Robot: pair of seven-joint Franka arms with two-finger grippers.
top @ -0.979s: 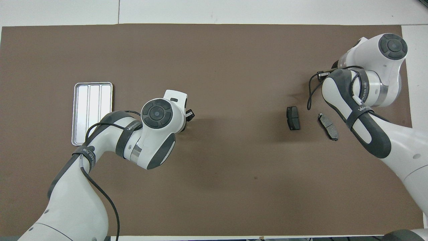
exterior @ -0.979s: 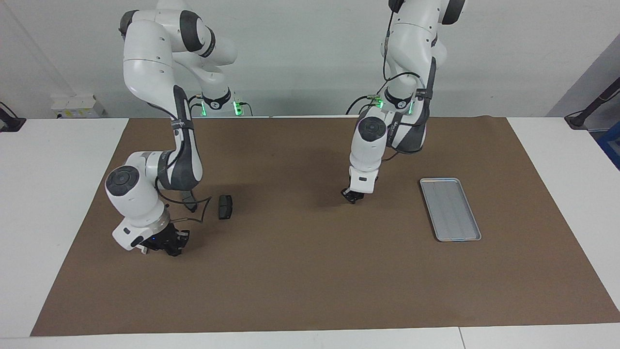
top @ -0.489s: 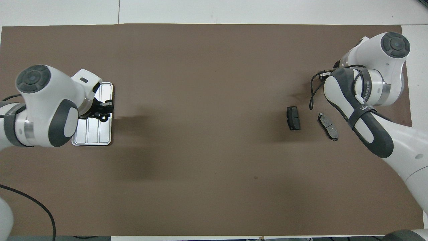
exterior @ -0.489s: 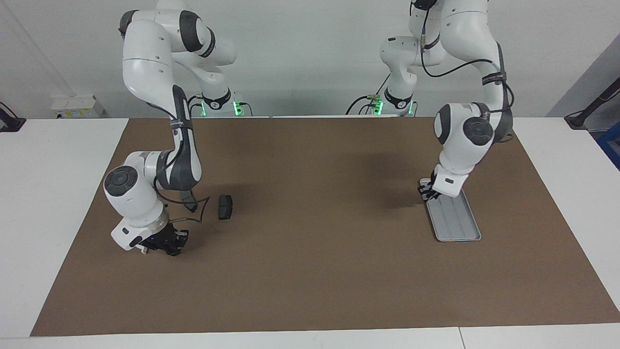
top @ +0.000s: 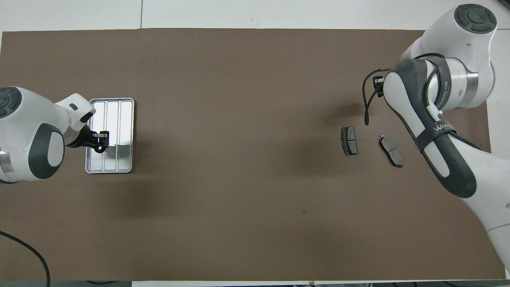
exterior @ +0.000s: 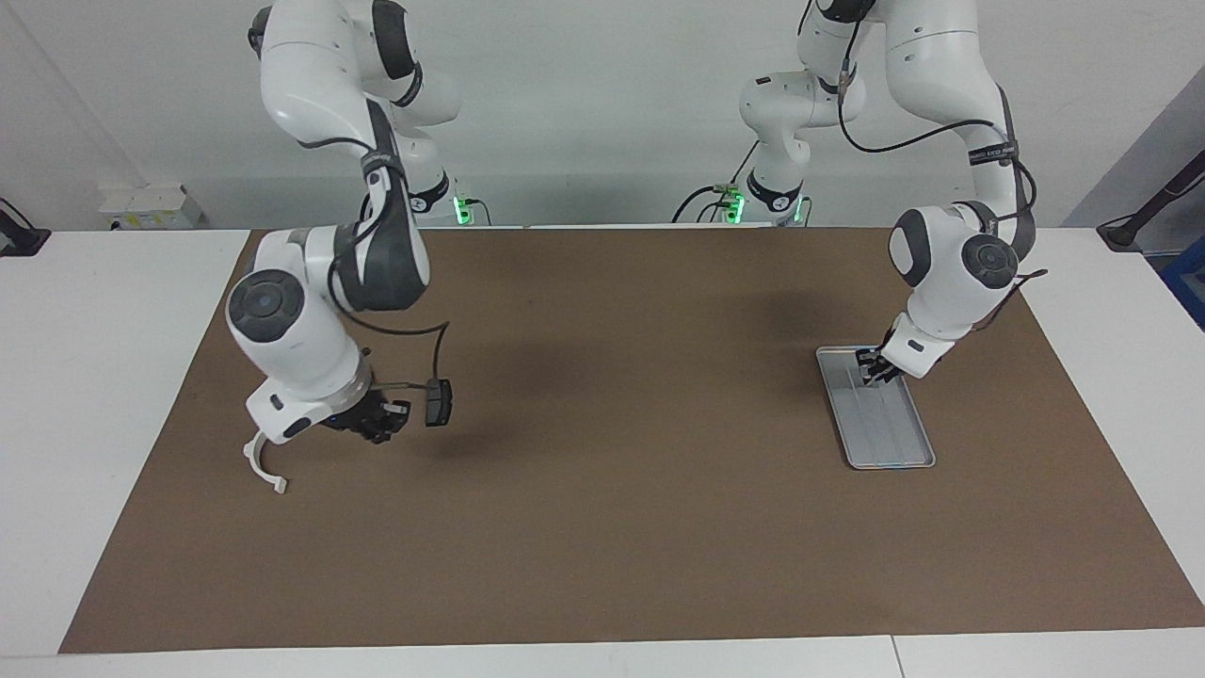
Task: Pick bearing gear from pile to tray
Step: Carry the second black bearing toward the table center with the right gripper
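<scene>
Left pincer (exterior: 878, 369) hangs over the tray (exterior: 899, 450), grip unclear; right pincer (exterior: 377, 421), clenched, is raised beside a brake pad (exterior: 438, 402).

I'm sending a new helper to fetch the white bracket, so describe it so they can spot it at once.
Start at the brown mat and go to the right arm's end, where the pile lies. Farther from the robots than the two dark brake pads, one beside the right hand, lies the white half-ring bracket. It is the only white, curved, open-ended piece there.
</scene>
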